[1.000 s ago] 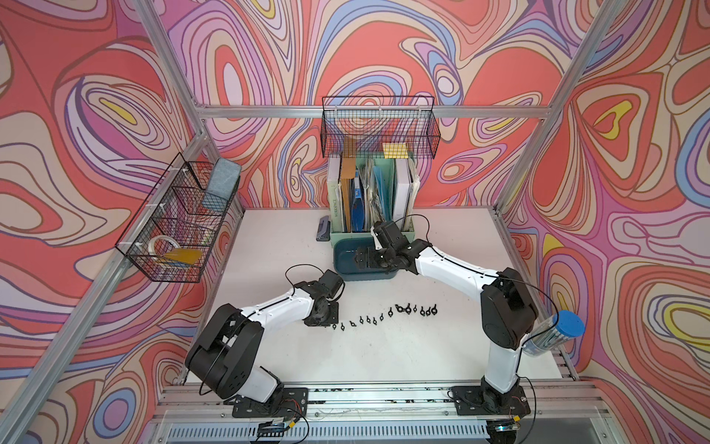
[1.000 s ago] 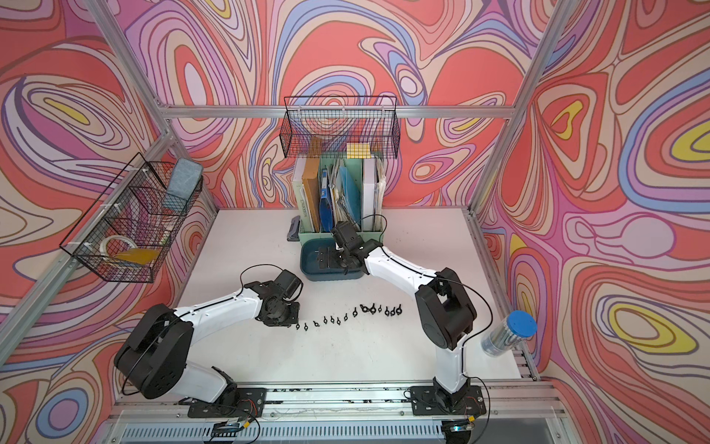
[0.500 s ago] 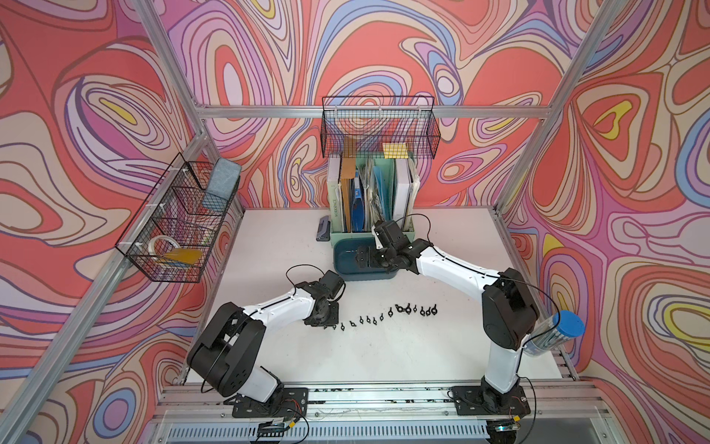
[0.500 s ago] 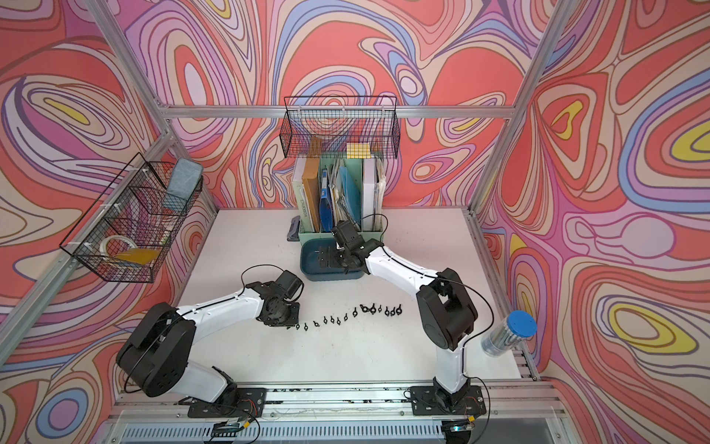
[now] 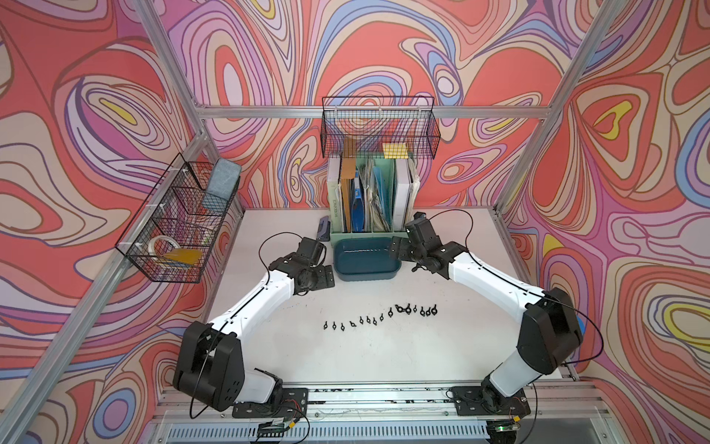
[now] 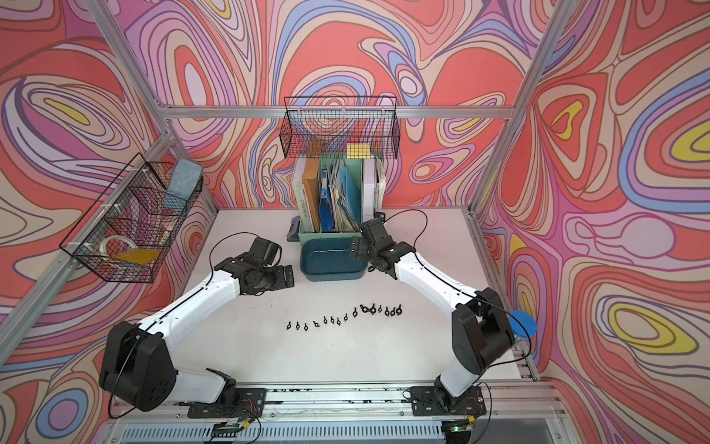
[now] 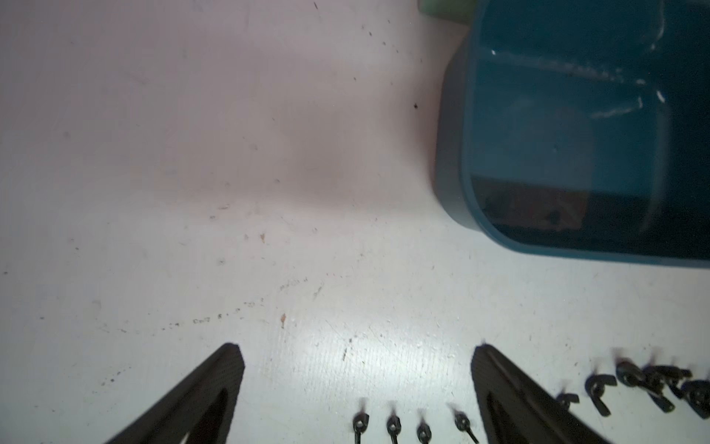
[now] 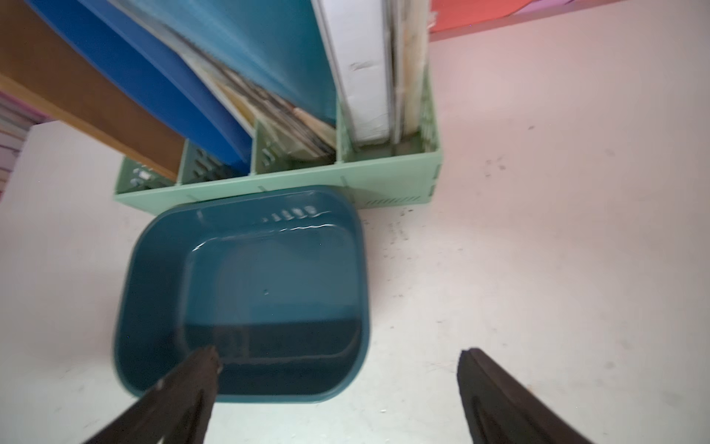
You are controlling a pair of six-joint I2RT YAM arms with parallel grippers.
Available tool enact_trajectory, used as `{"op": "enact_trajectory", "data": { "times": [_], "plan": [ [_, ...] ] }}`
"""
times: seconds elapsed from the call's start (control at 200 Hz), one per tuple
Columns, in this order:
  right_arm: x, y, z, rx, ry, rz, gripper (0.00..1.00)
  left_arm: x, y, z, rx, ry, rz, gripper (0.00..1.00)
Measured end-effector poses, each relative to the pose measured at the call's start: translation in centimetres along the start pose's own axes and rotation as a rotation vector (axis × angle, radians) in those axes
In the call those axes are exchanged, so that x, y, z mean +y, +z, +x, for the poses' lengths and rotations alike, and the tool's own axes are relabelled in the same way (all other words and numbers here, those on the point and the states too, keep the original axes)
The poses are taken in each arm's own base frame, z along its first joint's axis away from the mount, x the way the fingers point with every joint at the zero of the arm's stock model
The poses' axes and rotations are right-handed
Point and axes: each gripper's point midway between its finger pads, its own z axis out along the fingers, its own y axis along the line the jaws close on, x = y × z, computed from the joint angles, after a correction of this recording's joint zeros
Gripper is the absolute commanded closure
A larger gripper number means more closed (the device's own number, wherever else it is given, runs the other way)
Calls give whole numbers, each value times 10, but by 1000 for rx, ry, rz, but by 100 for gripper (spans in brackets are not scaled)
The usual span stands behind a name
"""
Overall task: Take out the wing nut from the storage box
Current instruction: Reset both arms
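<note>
Notably, wing nuts [image 7: 392,426] show in left wrist view, not right.

One line of lettering, on a book spine

In a top view a pale green spine [image 5: 335,203] stands at the left end of the mint-green file holder [image 5: 363,233]. Dark capitals run lengthwise along it and seem to spell WORKSPACE, though they are too small to be sure. In the right wrist view a short row of raised marks [image 8: 294,212] shows on the inner wall of the storage box [image 8: 150,300], on the side next to the holder. They are blurred and unreadable.
</note>
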Motion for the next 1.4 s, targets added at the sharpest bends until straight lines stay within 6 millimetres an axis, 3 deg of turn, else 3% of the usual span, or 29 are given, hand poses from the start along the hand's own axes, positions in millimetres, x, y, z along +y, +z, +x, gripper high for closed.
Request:
{"op": "enact_trajectory", "data": {
  "times": [0.155,0.325,0.461,0.601,0.671,0.801,0.926,1.112,1.172,1.252,1.397],
  "plan": [
    [-33,-3,7,-115,-90,111,2,45,-3,-33,-54,-127,-68,1],
    [-73,-1,10,-254,-205,254,2,114,4,-54,-118,-297,-192,1],
    [-121,5,2,-311,-205,380,2,155,17,-49,-183,-338,-329,1],
    [-166,14,-5,-359,-174,489,2,179,36,-33,-237,-282,-439,1],
    [-176,22,1,-353,-204,510,2,185,43,-31,-274,-240,-465,1],
    [-181,39,20,-355,-281,494,2,186,55,-31,-372,-166,-450,1],
    [-193,45,39,-346,-299,450,2,173,62,-34,-468,-95,-361,1],
    [-203,39,34,-405,-255,371,2,130,63,-47,-608,63,-167,1],
    [-204,38,30,-424,-238,336,2,120,69,-43,-629,112,-115,1],
    [-208,36,24,-450,-209,294,2,114,75,-34,-609,153,-88,1],
    [-213,35,31,-473,-186,201,2,107,68,-46,-662,175,-70,1]
  ]
}}
